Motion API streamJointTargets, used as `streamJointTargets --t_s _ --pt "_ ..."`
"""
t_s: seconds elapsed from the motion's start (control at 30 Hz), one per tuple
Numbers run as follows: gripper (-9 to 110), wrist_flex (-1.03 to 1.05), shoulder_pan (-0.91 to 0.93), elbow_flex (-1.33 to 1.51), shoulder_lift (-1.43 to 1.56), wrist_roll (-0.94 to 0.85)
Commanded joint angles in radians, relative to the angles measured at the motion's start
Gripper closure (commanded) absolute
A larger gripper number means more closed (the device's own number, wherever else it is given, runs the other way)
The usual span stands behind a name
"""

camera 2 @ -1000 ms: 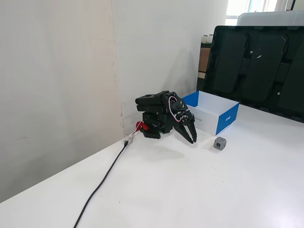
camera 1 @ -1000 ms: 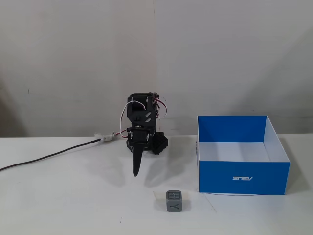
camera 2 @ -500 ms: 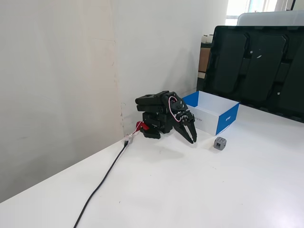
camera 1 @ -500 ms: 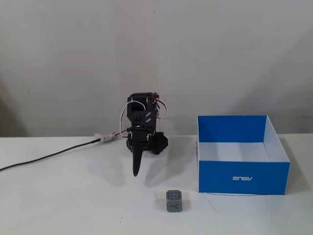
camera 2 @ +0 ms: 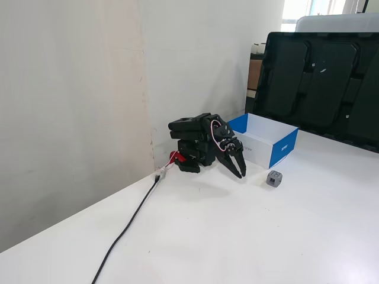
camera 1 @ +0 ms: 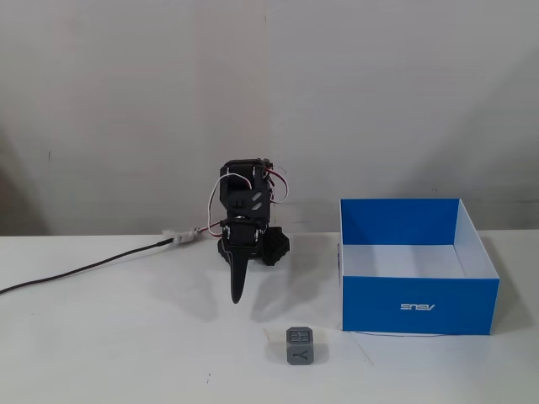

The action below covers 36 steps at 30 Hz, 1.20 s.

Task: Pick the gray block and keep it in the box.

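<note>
Fixed views gave me two angles on a white table (camera 1: 101, 337). Reading one from left to right: a black cable (camera 1: 84, 268) ran in toward the folded black arm (camera 1: 244, 206) at center. Its gripper (camera 1: 238, 282) pointed down at the table, holding nothing; the other fixed view showed its fingers (camera 2: 238, 165) slightly parted. Next came the gray block (camera 1: 300, 346), resting on the table well clear of the fingertips — closer to the camera and a little to the right of them. It is a cube, so no long axis to align with. Farthest right sat the box (camera 1: 418, 305), blue outside, white inside, empty, just beside the block.
</note>
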Motion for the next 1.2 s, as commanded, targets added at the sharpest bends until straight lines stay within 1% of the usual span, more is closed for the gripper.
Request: streamJointTargets --t_s 0.0,0.13,0.3,0.4,0.47,0.6,0.7,0.73,0.9,1.1,1.17 --pt "101 -0.021 -0.009 -0.040 0.169 0.008" --pt "101 -0.012 -0.040 -0.150 0.101 0.021" --pt "101 -0.063 -0.127 -0.407 -0.385 0.029" --pt "101 -0.058 -0.176 -0.482 -0.448 0.058" --pt "101 -0.051 -0.206 -0.541 -0.543 0.080" --pt "95 -0.049 -0.242 -0.701 -0.874 0.095" --pt "82 -0.048 -0.298 -0.807 -1.062 0.118" --pt "80 -0.048 -0.324 -0.848 -1.127 0.121" --pt "77 -0.044 -0.410 -1.014 -1.442 0.161" --pt "77 -0.048 -0.374 -1.135 -1.736 0.161" --pt "71 -0.046 -0.365 -1.175 -1.798 0.161"
